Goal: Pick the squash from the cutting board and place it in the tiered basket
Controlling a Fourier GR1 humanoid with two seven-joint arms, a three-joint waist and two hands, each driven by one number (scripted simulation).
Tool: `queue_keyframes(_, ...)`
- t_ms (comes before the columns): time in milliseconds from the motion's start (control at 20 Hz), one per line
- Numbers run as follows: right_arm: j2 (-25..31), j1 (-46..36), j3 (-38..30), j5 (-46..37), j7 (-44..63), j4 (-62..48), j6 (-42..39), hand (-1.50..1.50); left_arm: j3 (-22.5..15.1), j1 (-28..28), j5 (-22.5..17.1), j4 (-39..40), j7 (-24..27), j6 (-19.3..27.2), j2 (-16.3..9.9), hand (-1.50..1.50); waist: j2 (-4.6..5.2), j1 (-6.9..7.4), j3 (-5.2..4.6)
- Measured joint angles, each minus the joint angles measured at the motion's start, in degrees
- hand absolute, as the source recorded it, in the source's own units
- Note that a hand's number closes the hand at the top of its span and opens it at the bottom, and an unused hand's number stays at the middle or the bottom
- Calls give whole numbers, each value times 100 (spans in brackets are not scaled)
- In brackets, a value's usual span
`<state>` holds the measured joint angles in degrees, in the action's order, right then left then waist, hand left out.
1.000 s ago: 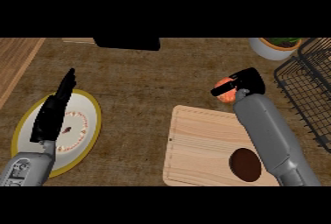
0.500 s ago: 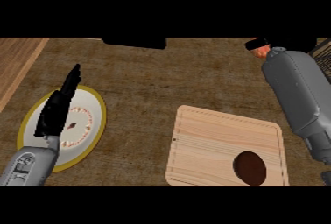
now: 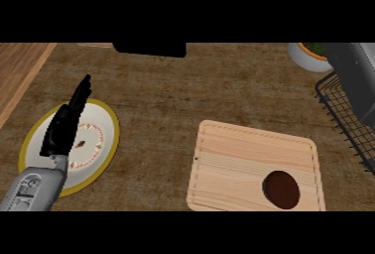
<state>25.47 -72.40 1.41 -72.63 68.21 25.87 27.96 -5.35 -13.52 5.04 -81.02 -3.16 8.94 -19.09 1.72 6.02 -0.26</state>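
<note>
Swung further right and higher than half a second ago: right forearm (image 3: 356, 74), now lying along the view's right edge above the basket (image 3: 344, 124). No right hand in view, gone past the frame at the top right, so cannot tell whether spread or curled. No squash to see either; gone from the board (image 3: 242, 158), which shows only bare wood and a dark oval hole near its lower right corner. Probably carried in that hidden hand, since held there a second ago, though only a guess now.

Left hand (image 3: 66, 124) straight-fingered and pressed together, resting over the plate (image 3: 33, 144) at the left, well apart from the work; best left there.

Step in hand, as judged: carry over the basket, then the drop.

- Bring the hand fully over a tier before lowering, not over the wire rim.
- Come down from above, keeping wrist and forearm off the wires; forearm already looks very near them.
- Mind the pot (image 3: 306, 52) at the top right, just beside the arm's path.
- Lower until the squash sits on the tier or just above it, then uncurl; round things roll, so no release from height.
- Lift straight up afterwards to avoid snagging the mesh.

Main risk: working partly out of sight, with little room between pot and basket.
</note>
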Motion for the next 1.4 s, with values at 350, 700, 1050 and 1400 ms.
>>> queue_keyframes(350,115,-671,-273,-331,48,-672,-48,150,118,18,-36,98,35,-13,-17,0,-22,-131,14)
queue_keyframes(700,364,-845,-477,-478,-160,-1271,8,150,239,23,-61,84,2,-70,-90,0,-44,-234,21)
queue_keyframes(1050,800,-800,-287,-860,-130,-2002,-443,150,214,127,-9,-18,-58,-13,-16,0,-62,-297,21)
queue_keyframes(1400,1076,-646,-229,-941,-255,-2267,-810,150,308,205,-3,-19,-21,-11,-8,0,-101,-401,25)
